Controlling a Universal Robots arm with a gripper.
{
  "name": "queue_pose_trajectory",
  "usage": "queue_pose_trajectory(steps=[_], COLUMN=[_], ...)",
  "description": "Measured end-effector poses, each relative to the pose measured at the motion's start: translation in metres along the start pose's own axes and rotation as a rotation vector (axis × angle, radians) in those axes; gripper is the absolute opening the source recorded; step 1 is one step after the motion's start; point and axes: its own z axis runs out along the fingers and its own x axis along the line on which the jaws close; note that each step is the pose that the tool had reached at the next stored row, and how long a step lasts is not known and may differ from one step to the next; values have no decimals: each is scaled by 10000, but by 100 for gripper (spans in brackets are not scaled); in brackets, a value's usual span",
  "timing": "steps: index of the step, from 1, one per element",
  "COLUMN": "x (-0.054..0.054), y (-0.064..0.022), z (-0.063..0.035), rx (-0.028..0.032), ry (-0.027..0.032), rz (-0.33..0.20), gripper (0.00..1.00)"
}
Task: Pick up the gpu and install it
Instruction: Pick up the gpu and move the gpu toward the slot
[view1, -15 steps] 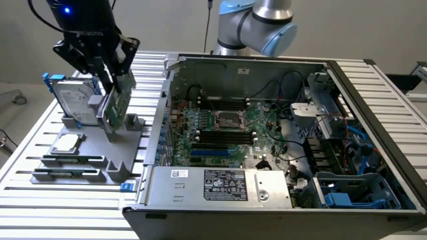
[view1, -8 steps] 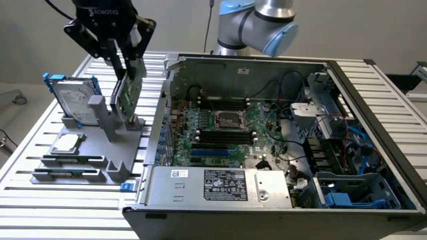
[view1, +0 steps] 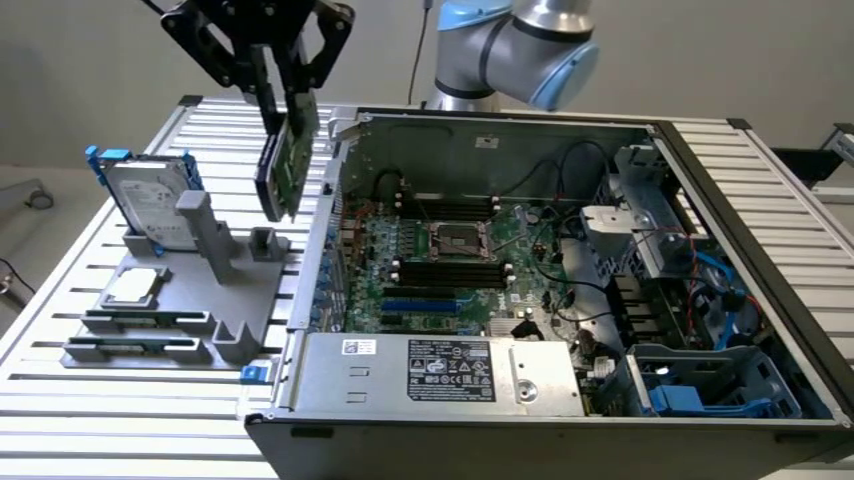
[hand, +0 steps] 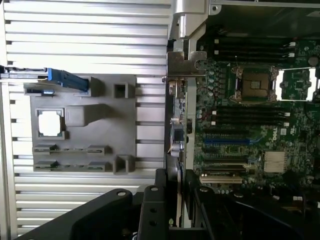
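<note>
My gripper (view1: 286, 98) is shut on the gpu (view1: 286, 160) and holds it in the air, edge down and slightly tilted. The card hangs over the open computer case's (view1: 747, 210) wall, on the exterior view's left, between the grey fixture (view1: 227, 255) and the motherboard (view1: 454, 265). Its green board faces the case and its black shroud faces the fixture. In the wrist view the gpu (hand: 177, 135) appears edge-on, silver end bracket (hand: 184, 64) at the far end, with my gripper (hand: 176, 181) clamped on its near end. It hangs above the case, clear of the motherboard slots (hand: 235, 140).
The grey fixture on the slatted table (view1: 80, 400) carries a silver hard drive with blue rails (view1: 144, 200) and a small square CPU chip (view1: 134, 287). Inside the case are a CPU socket (view1: 458, 240), cables, a power supply (view1: 441, 372) and blue drive bays (view1: 694, 385).
</note>
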Motion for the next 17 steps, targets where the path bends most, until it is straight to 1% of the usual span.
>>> queue_pose_trajectory(steps=[2,3,10,17], x=[-90,-136,-454,-771], y=[0,-1,-2,-3], z=[3,4,28,113], rx=[0,-1,8,72], ry=[26,29,32,33], rz=[0,-1,0,-1], gripper=[26,26,26,26])
